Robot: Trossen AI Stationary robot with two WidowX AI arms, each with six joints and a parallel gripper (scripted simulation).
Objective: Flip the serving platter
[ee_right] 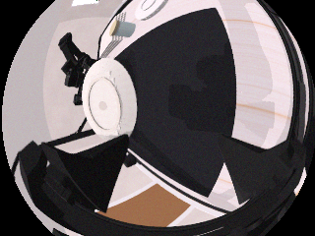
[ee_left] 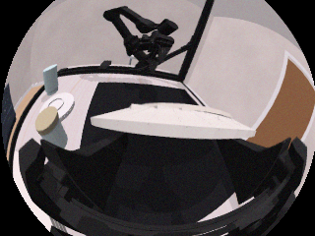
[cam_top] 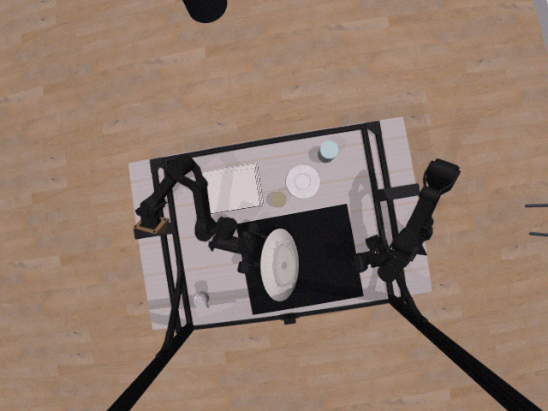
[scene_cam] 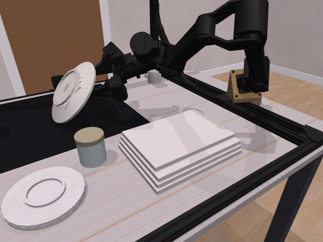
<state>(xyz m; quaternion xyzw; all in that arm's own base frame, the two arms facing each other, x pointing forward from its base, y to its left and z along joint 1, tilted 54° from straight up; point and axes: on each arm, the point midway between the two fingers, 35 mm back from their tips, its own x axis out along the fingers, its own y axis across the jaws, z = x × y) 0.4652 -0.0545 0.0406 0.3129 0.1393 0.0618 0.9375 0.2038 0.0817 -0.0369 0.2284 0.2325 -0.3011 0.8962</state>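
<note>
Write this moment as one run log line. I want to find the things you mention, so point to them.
platter [cam_top: 289,241] [scene_cam: 85,91] [ee_left: 172,125] [ee_right: 129,98]: tilted, underside up | left claw [cam_top: 256,252] [ee_left: 172,147]: open | right claw [ee_right: 172,143]: open | mat [cam_top: 323,252] [scene_cam: 23,130] [ee_left: 118,98] [ee_right: 197,64]: beneath platter

A plate and a lidded jar [cam_top: 277,199] [scene_cam: 93,155] [ee_left: 57,134] [ee_right: 126,29] stand beside the mat [cam_top: 324,252] [scene_cam: 23,130] [ee_left: 148,167] [ee_right: 192,79], the jar nearer the stacked boards [cam_top: 234,187] [scene_cam: 179,140].

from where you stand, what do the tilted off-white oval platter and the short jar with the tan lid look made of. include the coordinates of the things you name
The off-white oval serving platter [cam_top: 279,282] [scene_cam: 85,91] [ee_left: 172,129] [ee_right: 129,100] looks like matte ceramic, judging by its pale ribbed underside; plastic is possible. The blue-grey jar [scene_cam: 91,155] [ee_left: 60,138] [ee_right: 126,29] could be glazed ceramic or painted metal.
</note>
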